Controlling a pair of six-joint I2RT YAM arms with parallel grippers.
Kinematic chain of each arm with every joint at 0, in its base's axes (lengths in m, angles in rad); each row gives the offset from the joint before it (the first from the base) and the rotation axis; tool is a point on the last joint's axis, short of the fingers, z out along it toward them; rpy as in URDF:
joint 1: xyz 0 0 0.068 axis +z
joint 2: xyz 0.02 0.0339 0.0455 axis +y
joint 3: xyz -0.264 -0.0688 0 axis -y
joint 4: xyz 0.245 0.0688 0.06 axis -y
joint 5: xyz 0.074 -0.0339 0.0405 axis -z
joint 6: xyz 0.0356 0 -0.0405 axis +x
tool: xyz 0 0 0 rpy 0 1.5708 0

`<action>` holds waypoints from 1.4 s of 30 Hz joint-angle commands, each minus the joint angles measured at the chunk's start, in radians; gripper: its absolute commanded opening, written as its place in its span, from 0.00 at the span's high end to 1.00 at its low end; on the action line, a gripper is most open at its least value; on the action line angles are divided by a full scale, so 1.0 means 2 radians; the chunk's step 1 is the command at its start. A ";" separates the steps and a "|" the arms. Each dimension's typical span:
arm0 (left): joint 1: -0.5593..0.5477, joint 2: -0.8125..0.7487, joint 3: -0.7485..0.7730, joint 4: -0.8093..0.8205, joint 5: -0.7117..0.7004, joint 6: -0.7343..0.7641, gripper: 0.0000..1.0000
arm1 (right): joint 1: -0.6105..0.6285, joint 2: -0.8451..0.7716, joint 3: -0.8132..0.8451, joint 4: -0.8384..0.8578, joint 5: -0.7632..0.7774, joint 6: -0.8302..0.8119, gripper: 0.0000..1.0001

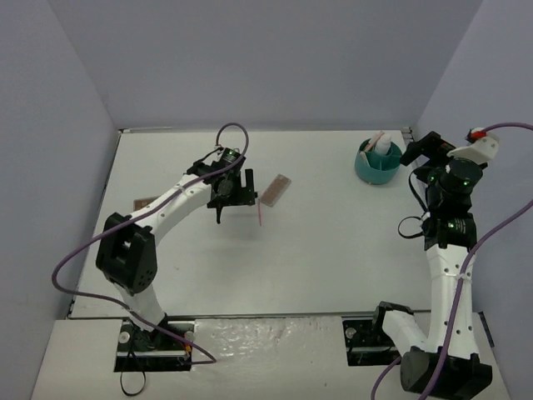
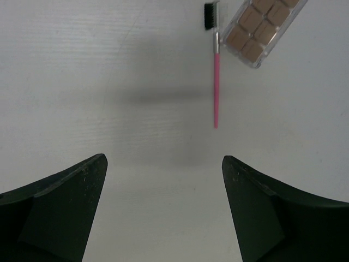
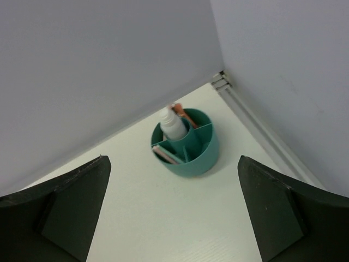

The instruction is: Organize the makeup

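Observation:
A flat brown-pink palette (image 1: 277,190) lies on the table near the centre; it also shows in the left wrist view (image 2: 262,28). A thin pink brush stick (image 2: 215,82) with a black head lies next to it, also in the top view (image 1: 261,213). My left gripper (image 1: 232,196) is open and empty, just left of them, above the table. A white bottle (image 3: 173,124), an orange-red stick (image 3: 185,115) and a pink item (image 3: 165,154) stand in the teal tub (image 3: 199,158). My right gripper (image 1: 419,152) is open and empty, just right of the tub.
The teal compartmented tub (image 1: 376,169) stands at the back right near the wall corner. A brownish flat thing (image 1: 143,202) lies at the table's left edge beside the left arm. Walls close the table on three sides.

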 commanded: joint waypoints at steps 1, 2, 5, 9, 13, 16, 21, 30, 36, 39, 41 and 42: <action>-0.028 0.081 0.089 -0.003 -0.053 -0.031 0.20 | 0.058 -0.017 -0.016 0.015 -0.026 0.012 0.00; -0.030 0.102 0.104 -0.007 -0.058 -0.032 0.23 | 0.063 -0.019 -0.020 0.015 -0.025 0.011 0.00; -0.035 0.142 0.128 -0.011 -0.063 -0.035 0.34 | 0.079 -0.029 -0.026 0.015 -0.012 0.000 0.00; -0.042 0.172 0.157 -0.010 -0.066 -0.037 0.45 | 0.095 -0.038 -0.034 0.014 0.006 -0.018 0.00; -0.047 0.206 0.176 -0.015 -0.069 -0.044 0.57 | 0.104 -0.045 -0.043 0.014 0.027 -0.026 0.00; -0.050 0.216 0.186 -0.014 -0.073 -0.047 0.59 | 0.108 -0.049 -0.046 0.014 0.032 -0.030 0.00; -0.052 0.207 0.167 0.017 -0.067 -0.061 0.60 | 0.116 -0.053 -0.053 0.014 0.039 -0.039 0.00; -0.052 0.236 0.177 0.019 -0.063 -0.070 0.64 | 0.124 -0.054 -0.055 0.014 0.046 -0.045 0.00; -0.053 0.254 0.179 0.007 -0.067 -0.074 0.76 | 0.126 -0.054 -0.055 0.014 0.044 -0.047 0.00; -0.054 0.259 0.177 -0.001 -0.075 -0.074 0.88 | 0.126 -0.054 -0.054 0.013 0.033 -0.048 0.00; -0.054 0.256 0.172 -0.007 -0.080 -0.073 0.97 | 0.127 -0.053 -0.053 0.014 0.023 -0.050 0.00; -0.054 0.251 0.166 -0.007 -0.083 -0.072 1.00 | 0.127 -0.052 -0.052 0.014 0.015 -0.052 0.00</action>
